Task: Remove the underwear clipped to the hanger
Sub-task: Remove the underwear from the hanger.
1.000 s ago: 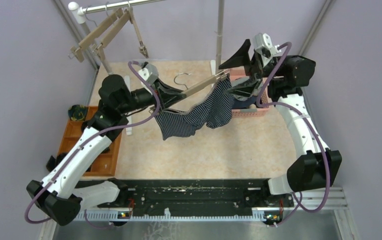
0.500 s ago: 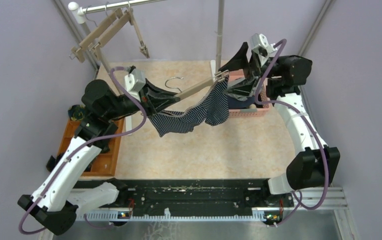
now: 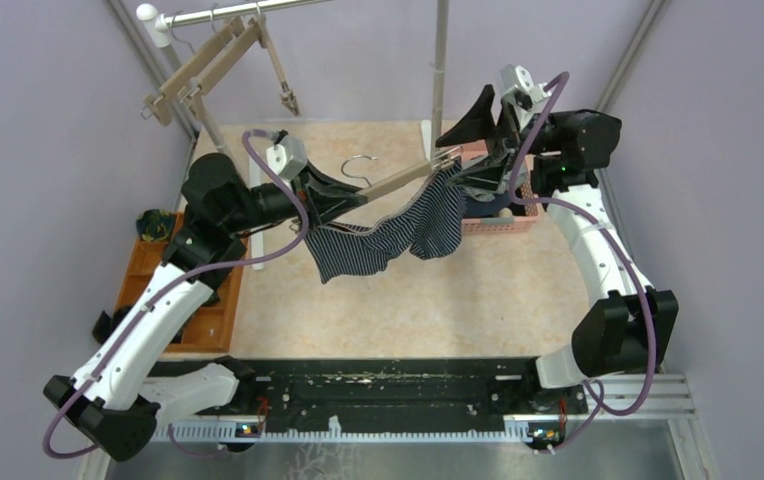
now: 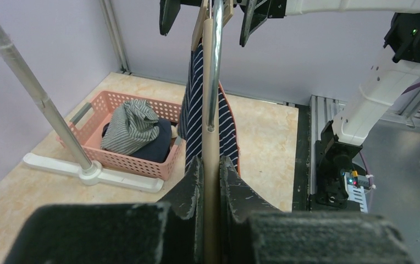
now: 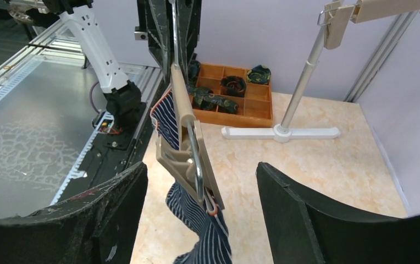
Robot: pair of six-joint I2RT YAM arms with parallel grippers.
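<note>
Pinstriped underwear (image 3: pixel 388 240), dark blue with fine white stripes: hangs at the centre of the top view, draped below a wooden clip hanger (image 3: pixel 398 180) that slants from lower left to upper right above the table (image 3: pixel 518 290). Its upper right corner sits in the hanger's end clip (image 5: pixel 177 159). Whether its left end is clipped cannot be told.

Left gripper (image 4: pixel 210 165): lower centre of the left wrist view, fingers pressed together on the hanger's wooden bar.

Right gripper (image 5: pixel 200 170): fingers spread wide, one on each side of the end clip, with a gap showing between each finger and the clip.

Pink basket (image 4: pixel 131 163): left of centre in the left wrist view, on the table. It holds grey-white striped underwear (image 4: pixel 128 126) lying on navy underwear (image 4: pixel 155 146).

Orange compartment tray (image 5: pixel 254 107): upper centre of the right wrist view, with dark rolled bundles (image 5: pixel 233 85) in several compartments.

Metal rail (image 3: pixel 248 9): upper left of the top view, carrying empty wooden hangers (image 3: pixel 203 65).
</note>
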